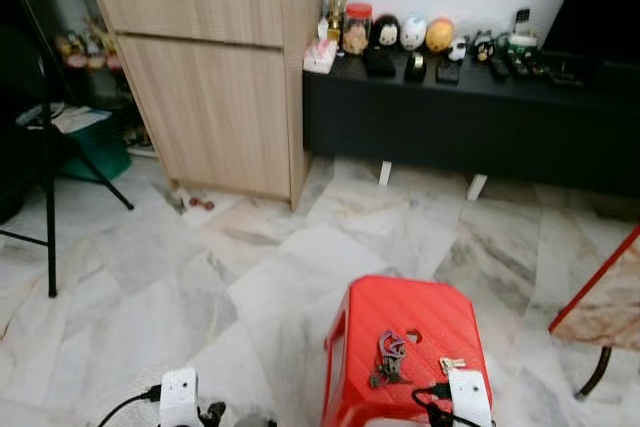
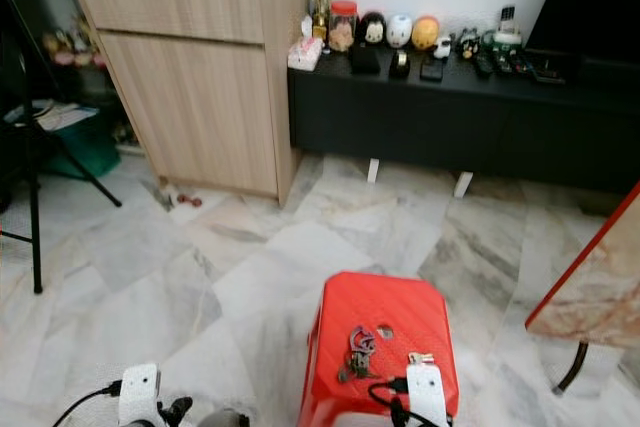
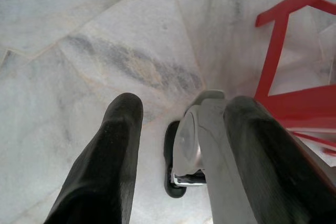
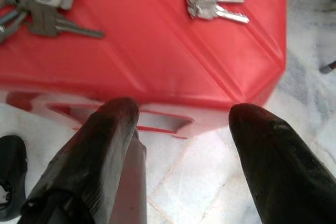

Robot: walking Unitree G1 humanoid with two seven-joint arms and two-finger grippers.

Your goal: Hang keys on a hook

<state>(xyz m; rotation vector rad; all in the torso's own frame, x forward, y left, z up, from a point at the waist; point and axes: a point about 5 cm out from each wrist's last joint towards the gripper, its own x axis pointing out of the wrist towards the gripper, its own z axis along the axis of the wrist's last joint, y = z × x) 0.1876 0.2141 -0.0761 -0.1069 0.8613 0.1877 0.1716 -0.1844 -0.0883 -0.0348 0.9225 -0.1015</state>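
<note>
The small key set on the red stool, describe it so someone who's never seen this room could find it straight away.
Find the red stool on the marble floor before the black cabinet. Two key bunches lie on its top. The small set is a few bare silver keys near the right gripper, unlike the bigger bunch with its dark rings and tags.

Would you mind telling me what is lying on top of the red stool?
On the red stool lie a larger key bunch and a small set of silver keys. The right gripper hangs before the near edge, fingers open.
</note>
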